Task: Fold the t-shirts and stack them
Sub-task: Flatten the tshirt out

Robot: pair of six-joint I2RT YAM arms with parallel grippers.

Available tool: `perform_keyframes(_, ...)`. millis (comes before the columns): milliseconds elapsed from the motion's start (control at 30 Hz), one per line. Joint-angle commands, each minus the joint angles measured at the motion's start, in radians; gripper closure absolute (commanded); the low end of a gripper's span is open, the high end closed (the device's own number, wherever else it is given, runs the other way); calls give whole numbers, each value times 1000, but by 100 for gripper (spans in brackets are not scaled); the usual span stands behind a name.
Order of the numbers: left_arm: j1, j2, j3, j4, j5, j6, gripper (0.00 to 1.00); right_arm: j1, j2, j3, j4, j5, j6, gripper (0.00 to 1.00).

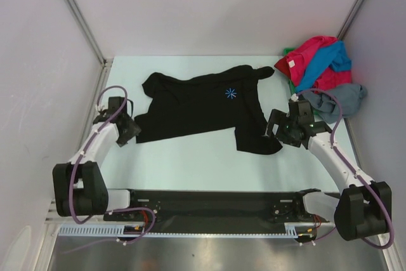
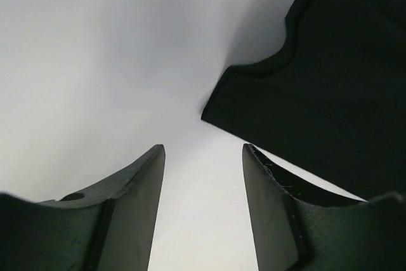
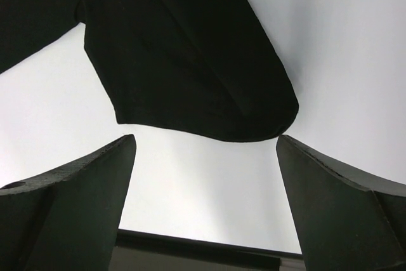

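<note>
A black t-shirt [image 1: 196, 109] with a small blue star print lies spread flat on the table, rumpled at its right side. My left gripper [image 1: 132, 132] sits just off the shirt's lower left corner. In the left wrist view its jaws [image 2: 204, 150] stand open over bare table, with the shirt's corner [image 2: 330, 93] ahead and to the right. My right gripper [image 1: 274, 132] is at the shirt's lower right corner. It is wide open [image 3: 204, 141], and a rounded flap of black cloth [image 3: 184, 55] lies just beyond its fingertips. Neither gripper holds anything.
A loose heap at the back right corner holds a red-pink shirt [image 1: 304, 58], a bright blue one [image 1: 325, 63] and a grey one [image 1: 342, 98], with a bit of green cloth [image 1: 288, 52] behind. White walls close in the table on three sides.
</note>
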Motion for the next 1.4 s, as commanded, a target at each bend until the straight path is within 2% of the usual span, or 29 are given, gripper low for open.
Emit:
perform_keyframes(0, -2, 20, -51, 36, 85, -117, 43, -3, -52, -14, 30, 11, 39, 2)
perform_keyframes(133, -4, 66, -65, 74, 101, -137, 46, -6, -81, -17, 26, 28, 45, 4)
perform_keyframes(267, -1, 144, -43, 81, 64, -131, 45, -9, -92, -24, 26, 36, 43, 4)
perform_keyframes(500, -1, 188, -26, 111, 22, -122, 45, -11, -96, -37, 21, 39, 51, 4)
perform_keyframes(800, 4, 227, -2, 141, 13, -114, 51, -15, -87, -46, 27, 43, 47, 4)
perform_keyframes(1000, 4, 199, -5, 138, 24, -123, 47, -15, -80, -52, 37, 42, 48, 4)
perform_keyframes(1233, 4, 265, 3, 144, 32, -132, 45, -15, -73, -54, 43, 45, 60, 4)
perform_keyframes(1333, 4, 290, 3, 153, 48, -135, 50, -14, -73, -54, 27, 115, 103, 4)
perform_keyframes(1367, 4, 291, 3, 151, 48, -135, 54, -17, -64, -44, 5, 134, 115, 4)
